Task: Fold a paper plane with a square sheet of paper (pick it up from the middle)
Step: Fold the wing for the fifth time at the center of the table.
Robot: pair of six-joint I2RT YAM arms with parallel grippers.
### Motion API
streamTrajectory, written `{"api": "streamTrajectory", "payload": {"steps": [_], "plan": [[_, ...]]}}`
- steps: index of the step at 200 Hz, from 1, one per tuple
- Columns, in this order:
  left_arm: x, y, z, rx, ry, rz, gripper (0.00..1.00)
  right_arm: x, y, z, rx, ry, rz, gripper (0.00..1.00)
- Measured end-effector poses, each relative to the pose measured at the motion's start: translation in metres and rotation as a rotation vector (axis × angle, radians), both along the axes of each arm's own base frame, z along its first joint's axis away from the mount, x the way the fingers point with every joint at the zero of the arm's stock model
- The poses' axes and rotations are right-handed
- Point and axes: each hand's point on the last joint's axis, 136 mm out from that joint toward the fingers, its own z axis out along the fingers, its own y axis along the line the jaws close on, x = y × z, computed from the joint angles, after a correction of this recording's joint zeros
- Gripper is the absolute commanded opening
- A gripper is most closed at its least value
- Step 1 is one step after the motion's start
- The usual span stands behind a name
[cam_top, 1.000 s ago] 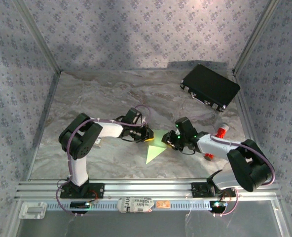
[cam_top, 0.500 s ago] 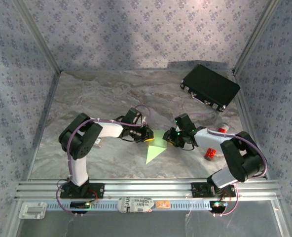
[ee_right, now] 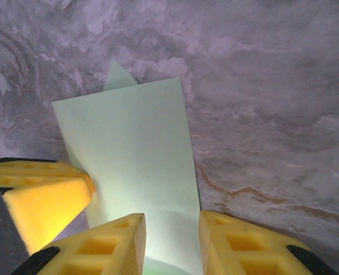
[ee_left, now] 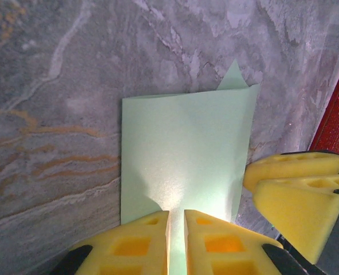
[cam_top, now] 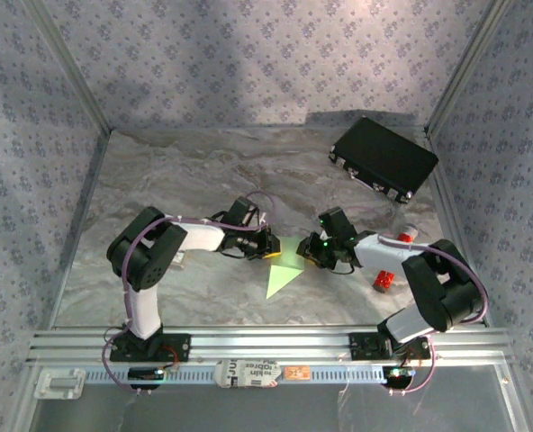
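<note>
A thin, pale green sheet of paper (cam_top: 284,268), folded to a pointed shape, lies on the grey marbled tabletop (cam_top: 176,171). It sits about midway between the left and right edges and somewhat closer to the near edge, with its tip towards that edge.

The left arm rises from its base at the near edge and bends sharply at the elbow. Its forearm stretches rightward, low over the surface, and brings the left gripper (cam_top: 271,247) to the sheet's left side. In the left wrist view its yellow fingers (ee_left: 138,243) stand with only a thin slit between them. The paper's edge runs up into that slit, curling off the table, so the sheet is pinched there.

The right arm mirrors this pose, with its elbow folded near the right edge and its forearm reaching leftward. The right gripper (cam_top: 310,256) meets the sheet's opposite side, close beside the left one. In the right wrist view its yellow fingers (ee_right: 109,249) are parted moderately and straddle the paper's edge. The sheet bends up between them, but I cannot tell whether the pads touch it.

A black rectangular case (cam_top: 383,160) sits near the far right corner, well apart from the sheet. A long red cylinder (cam_top: 384,281) lies beneath the right forearm.
</note>
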Motion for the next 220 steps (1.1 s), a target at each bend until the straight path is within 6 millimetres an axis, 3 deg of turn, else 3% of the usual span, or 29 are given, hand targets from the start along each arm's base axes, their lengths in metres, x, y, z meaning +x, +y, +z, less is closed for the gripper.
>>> {"api": "streamTrajectory", "payload": {"steps": [156, 220], "plan": [[0.001, 0.0, 0.0, -0.002, -0.002, 0.002, 0.14, 0.012, 0.025, 0.02, 0.163, -0.077, 0.058, 0.39], [0.001, 0.001, 0.0, -0.007, -0.006, 0.004, 0.14, -0.004, 0.004, 0.025, 0.094, -0.071, 0.02, 0.4]]}}
